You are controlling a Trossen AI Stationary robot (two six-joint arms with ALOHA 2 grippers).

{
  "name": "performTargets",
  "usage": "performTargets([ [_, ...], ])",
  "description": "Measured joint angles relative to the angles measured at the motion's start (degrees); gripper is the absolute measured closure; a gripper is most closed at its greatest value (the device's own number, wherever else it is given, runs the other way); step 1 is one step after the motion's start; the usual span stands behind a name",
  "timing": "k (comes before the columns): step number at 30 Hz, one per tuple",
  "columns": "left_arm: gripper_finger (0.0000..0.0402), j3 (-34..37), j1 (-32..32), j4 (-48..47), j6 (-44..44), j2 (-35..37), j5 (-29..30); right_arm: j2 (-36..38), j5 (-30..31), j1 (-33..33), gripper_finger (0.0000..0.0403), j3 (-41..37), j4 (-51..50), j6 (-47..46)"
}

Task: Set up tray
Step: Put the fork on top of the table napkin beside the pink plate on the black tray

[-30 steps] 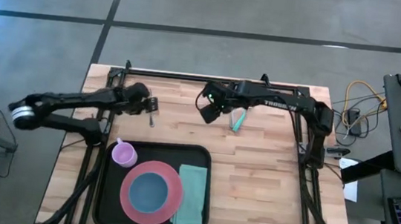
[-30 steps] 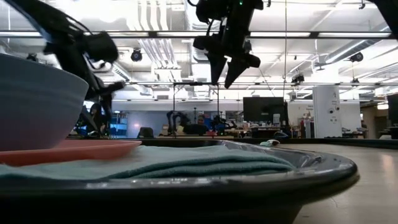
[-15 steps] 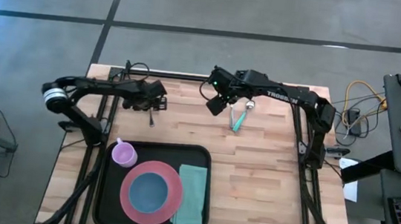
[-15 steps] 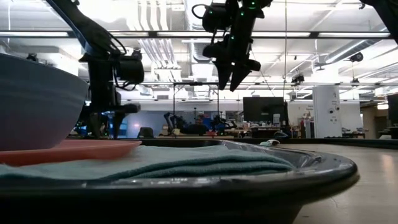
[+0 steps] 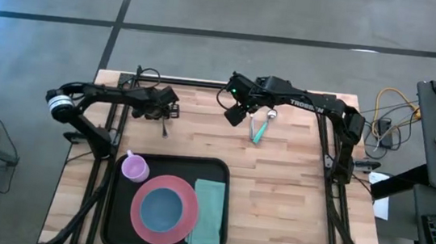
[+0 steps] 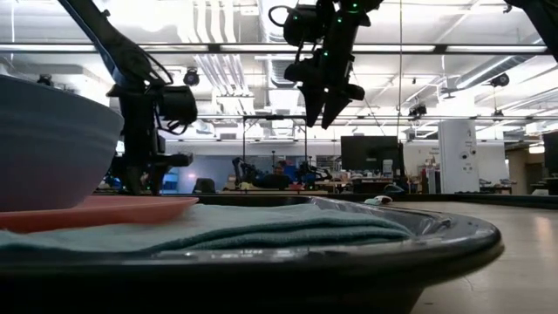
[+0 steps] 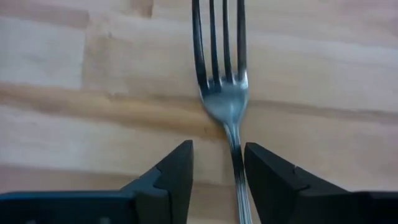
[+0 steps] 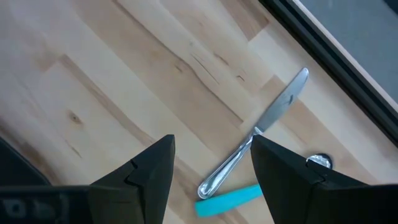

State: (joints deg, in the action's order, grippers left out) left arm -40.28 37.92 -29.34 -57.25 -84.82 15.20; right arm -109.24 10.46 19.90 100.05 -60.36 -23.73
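Note:
The black tray [image 5: 225, 189] lies at the near left of the table. It carries a pink plate [image 5: 140, 215] with a blue bowl [image 5: 163, 206], a purple cup [image 5: 134, 166] and a folded green napkin [image 5: 208, 212]. A metal fork [image 5: 164, 129] lies flat on the wood beyond the tray. My left gripper [image 5: 167, 115] hangs low over it, open. In the left wrist view the fork's handle [image 7: 235, 158] runs between the fingers of my left gripper [image 7: 217, 149], close beside one of them. My right gripper [image 5: 233, 115] is open and raised, beside a knife [image 8: 264, 138] and a teal-handled spoon [image 8: 231, 196].
The knife [image 5: 252, 125] and the teal-handled spoon [image 5: 259, 132] lie side by side on the far middle of the table. Black frame rails run along the far edge and both sides. Bare wood stretches to the right of the tray. Cables lie off the table's right side.
My left arm has swung toward the far edge. Its gripper has turned its fingers downward and has come down over the fork. My right gripper has shifted a little toward the far right, nearer the knife and spoon. Nothing on the table has moved.

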Motion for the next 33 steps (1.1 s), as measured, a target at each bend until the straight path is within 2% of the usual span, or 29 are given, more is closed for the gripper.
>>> performTargets([
  [12, 0.0351, 0.4, 1.3, 2.8, 3.2, -0.6, 0.2, 0.0, 0.1, 0.0, 0.0202, -1.2, 0.1, 1.2],
  [18, 0.0355, 0.9, 1.3, 2.9, 0.0, -3.0, -1.5, 0.0, 0.1, -0.2, 0.0202, -3.7, -1.0, 1.0],
  [22, 0.0354, 0.9, 1.3, 2.9, 1.4, -4.1, -2.7, 0.0, 0.1, -0.2, 0.0202, -6.0, -0.9, 0.9],
  [28, 0.0392, 0.9, 1.3, 1.7, 2.8, -2.8, -3.3, 0.6, 0.2, -0.9, 0.0202, -8.8, -0.3, 0.4],
  [33, 0.0396, 0.9, 1.2, 0.3, 3.6, -1.9, -4.2, 0.8, 0.1, -2.1, 0.0202, -9.4, 3.4, -0.2],
])
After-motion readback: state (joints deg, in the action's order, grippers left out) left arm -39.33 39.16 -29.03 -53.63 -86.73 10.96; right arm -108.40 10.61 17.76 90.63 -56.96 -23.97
